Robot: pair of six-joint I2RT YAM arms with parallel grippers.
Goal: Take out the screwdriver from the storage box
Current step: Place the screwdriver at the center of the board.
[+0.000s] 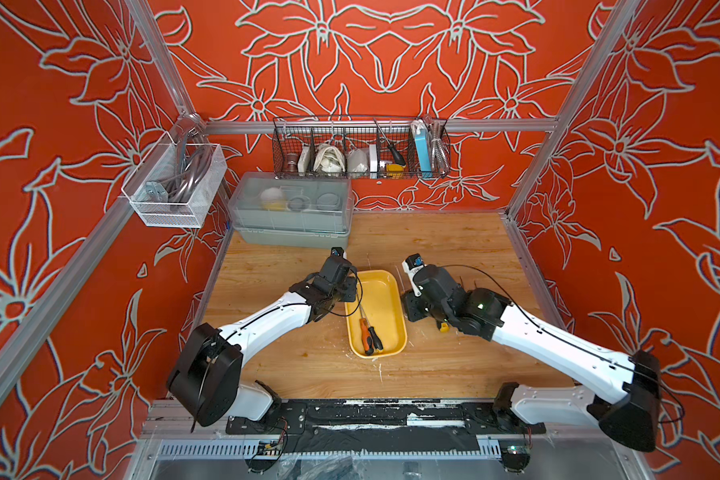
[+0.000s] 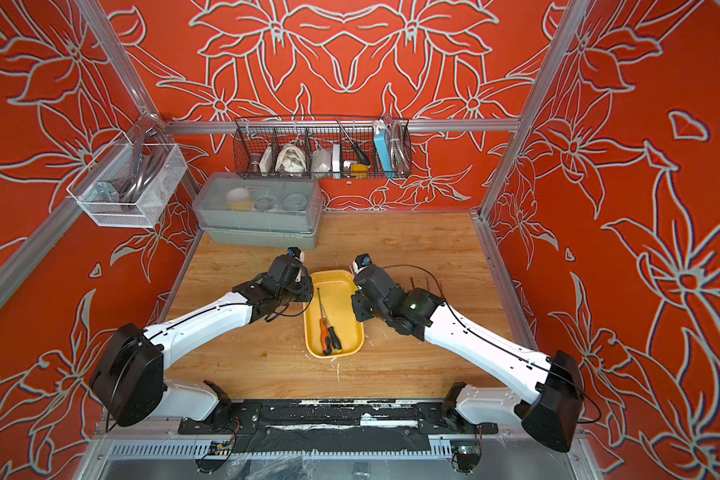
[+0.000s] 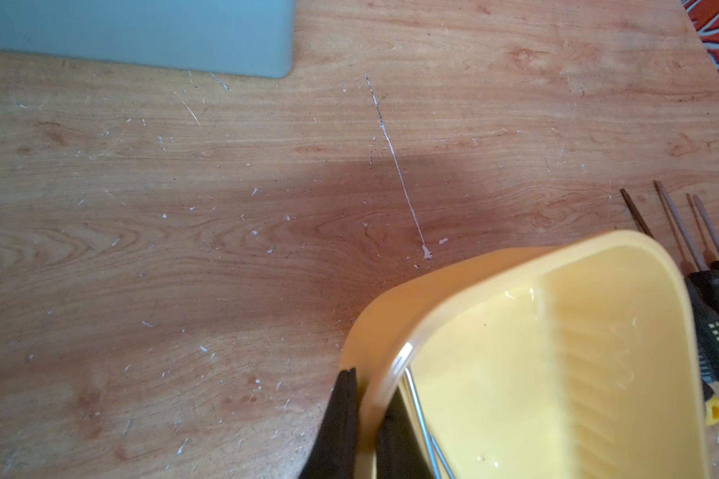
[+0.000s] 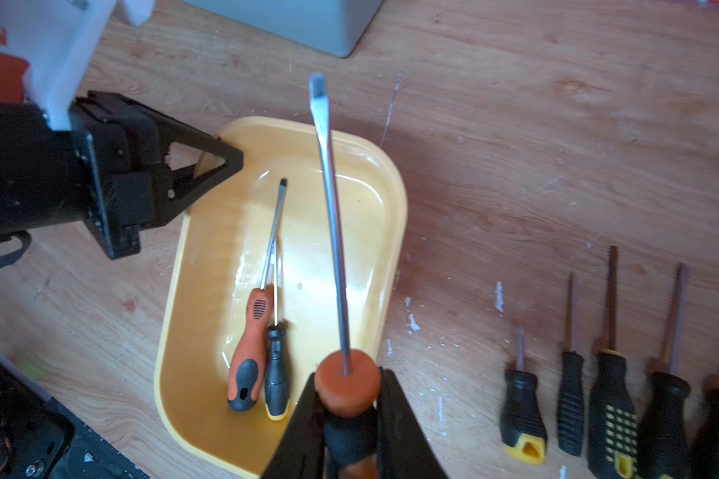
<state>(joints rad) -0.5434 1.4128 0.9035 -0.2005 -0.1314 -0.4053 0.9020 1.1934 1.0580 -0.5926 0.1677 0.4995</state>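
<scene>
At the left rim of the storage box [image 4: 397,199], left gripper [image 3: 370,387] clamps the wall. Inside lie 2 other screwdrivers [image 4: 248,356], lengthwise. Above its right rim, right gripper [image 4: 348,379] is closed on the handle of the held screwdriver [image 4: 333,215], shaft parallel to the box; bench row [image 4: 611,394] lies further right.

storage box [image 4: 393,215]: yellow plastic, glossy, smooth inside with bright glints
counter [image 3: 183,249]: wood grain, matt, scuffed, flecked white
flat-blade screwdriver [image 4: 328,199]: bright metal shaft, matt orange collar
orange-and-black screwdriver [image 4: 248,356] inside the storage box: rubbery-looking matt handle, polished metal shaft
wire basket [image 1: 279,141]: black metal wire
grey box [image 1: 246,208]: translucent plastic lid, matt opaque base
</scene>
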